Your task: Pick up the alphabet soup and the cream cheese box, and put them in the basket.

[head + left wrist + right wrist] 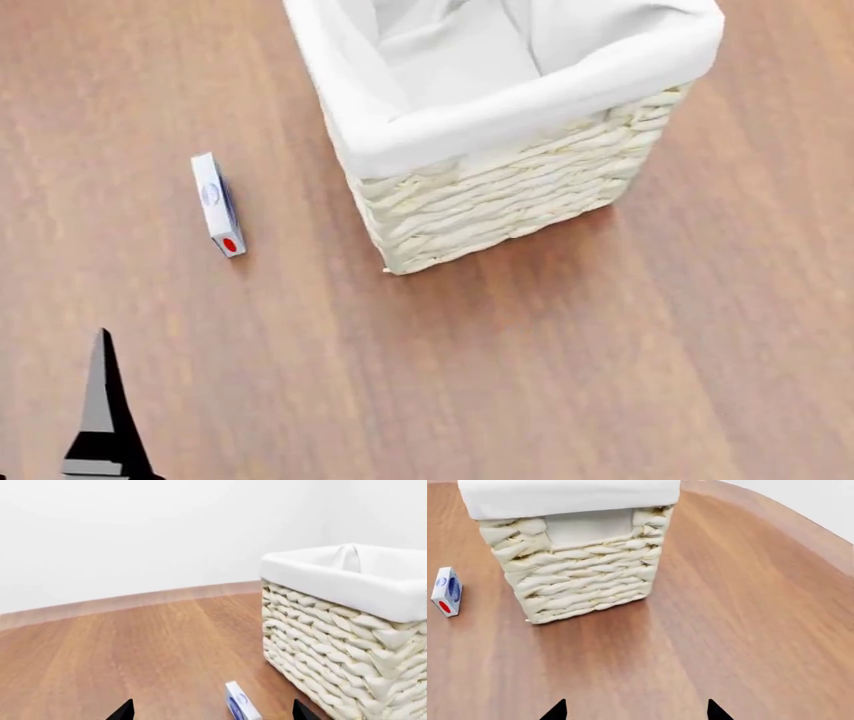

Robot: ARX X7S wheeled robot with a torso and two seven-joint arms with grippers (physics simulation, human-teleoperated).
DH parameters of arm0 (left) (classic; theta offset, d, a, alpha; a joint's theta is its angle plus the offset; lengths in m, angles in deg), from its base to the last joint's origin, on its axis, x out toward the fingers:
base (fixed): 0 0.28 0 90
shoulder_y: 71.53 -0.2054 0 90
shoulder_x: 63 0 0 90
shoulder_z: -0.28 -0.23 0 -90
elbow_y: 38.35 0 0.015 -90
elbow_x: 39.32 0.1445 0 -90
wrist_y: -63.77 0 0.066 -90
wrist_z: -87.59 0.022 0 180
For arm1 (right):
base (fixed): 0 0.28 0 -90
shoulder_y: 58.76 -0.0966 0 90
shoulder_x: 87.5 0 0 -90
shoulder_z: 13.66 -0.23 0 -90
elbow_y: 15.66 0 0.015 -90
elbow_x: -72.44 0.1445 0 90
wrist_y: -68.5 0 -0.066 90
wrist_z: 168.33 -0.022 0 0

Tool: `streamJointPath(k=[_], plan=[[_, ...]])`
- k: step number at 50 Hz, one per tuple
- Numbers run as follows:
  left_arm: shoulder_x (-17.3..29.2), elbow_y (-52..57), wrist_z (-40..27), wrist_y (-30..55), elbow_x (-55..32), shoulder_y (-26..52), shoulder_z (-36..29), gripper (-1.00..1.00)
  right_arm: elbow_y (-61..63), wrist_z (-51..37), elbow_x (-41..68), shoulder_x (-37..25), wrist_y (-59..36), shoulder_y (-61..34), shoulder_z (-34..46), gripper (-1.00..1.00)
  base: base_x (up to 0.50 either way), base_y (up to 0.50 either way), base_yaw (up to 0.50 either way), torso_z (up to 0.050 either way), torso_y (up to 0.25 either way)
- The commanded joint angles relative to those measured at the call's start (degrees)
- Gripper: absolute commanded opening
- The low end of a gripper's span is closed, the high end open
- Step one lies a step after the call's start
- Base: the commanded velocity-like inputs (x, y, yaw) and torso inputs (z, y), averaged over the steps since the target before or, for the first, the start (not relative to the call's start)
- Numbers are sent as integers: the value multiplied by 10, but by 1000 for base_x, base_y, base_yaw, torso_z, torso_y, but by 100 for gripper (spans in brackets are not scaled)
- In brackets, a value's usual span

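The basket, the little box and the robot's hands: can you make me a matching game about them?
Things:
1. basket
2. cream cheese box
3. left hand
4. floor

Descriptions:
A. brown wood
B. woven, with a white cloth liner
C. small, standing on its edge, red dot at one end
D. black tips apart, holding nothing

Pairs: 1-B, 2-C, 3-D, 4-A

Warm brown wood-plank floor (561, 380), plain white wall (147, 535), pale wooden baseboard (133, 600)
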Motion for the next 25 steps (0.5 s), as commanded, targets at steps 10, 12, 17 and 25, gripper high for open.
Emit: streamJointPath(k=[10,12,17,25], plan=[[1,-11,1,-9,-6,-1,-4,100,-38,-30,50,-40,67,47,41,100,0,0,0,0,0],[2,-13,1,-13,-7,-3,-2,100,-36,-31,61,-35,57,38,45,100,0,0,0,0,0],[3,-19,0,-18,-9,-5,0,100,-42,-28,66,-27,49,31,52,100,0,0,0,0,0],[3,-20,-1,-20,-9,-5,-2,100,-45,-25,68,-25,49,33,56,100,0,0,0,0,0]])
